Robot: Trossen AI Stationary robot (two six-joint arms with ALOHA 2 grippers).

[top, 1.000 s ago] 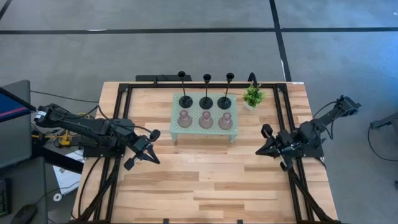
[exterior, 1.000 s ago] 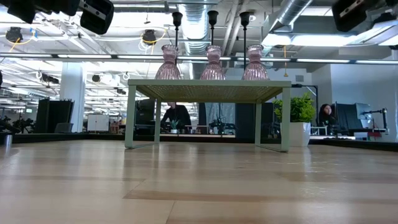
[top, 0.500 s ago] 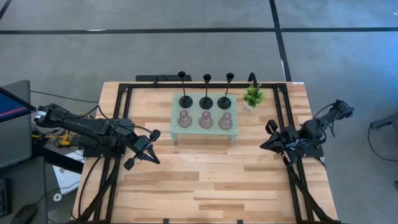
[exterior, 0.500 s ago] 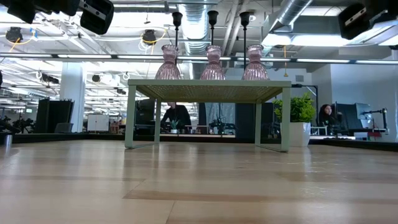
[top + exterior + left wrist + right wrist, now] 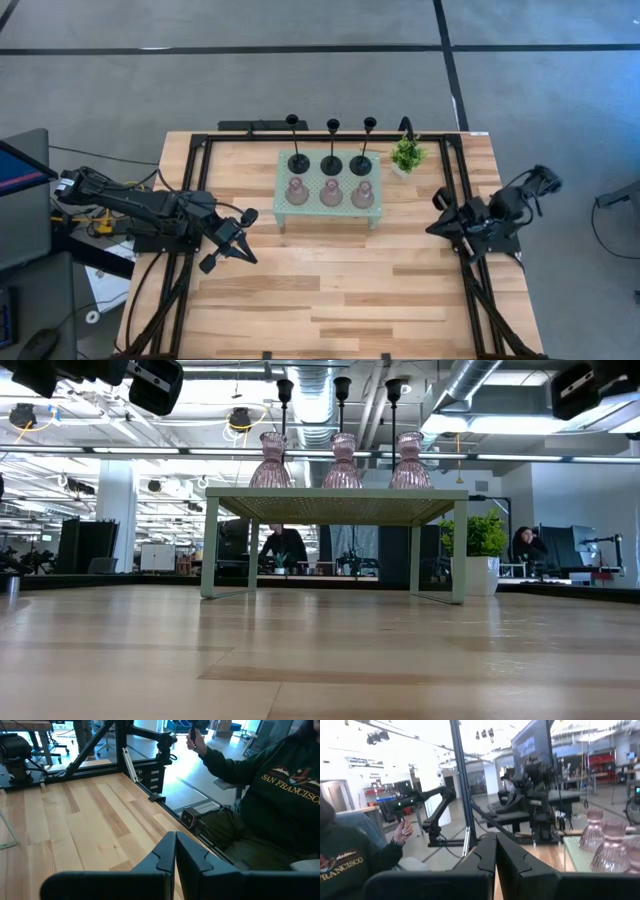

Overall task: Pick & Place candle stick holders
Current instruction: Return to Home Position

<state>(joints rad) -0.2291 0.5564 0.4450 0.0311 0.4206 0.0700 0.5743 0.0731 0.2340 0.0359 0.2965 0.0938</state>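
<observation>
Six candle stick holders (image 5: 331, 192) stand in two rows on the pale green shelf (image 5: 313, 178) at the table's (image 5: 330, 290) far middle, well apart from the closed, empty left hand (image 5: 243, 252) and right hand (image 5: 437, 222) flanking it.

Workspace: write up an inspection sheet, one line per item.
Surface: light wooden table; pale green perforated tray on it.
Job's things: three black thin-stemmed candle holders, three pink glass candle holders, in two rows on tray.
Clutter: small green potted plant beside tray.
Grippers: left gripper, right gripper shut, empty, off the tray.
Cables: wires at table's left edge.
Surroundings: person in dark green sweatshirt.
</observation>
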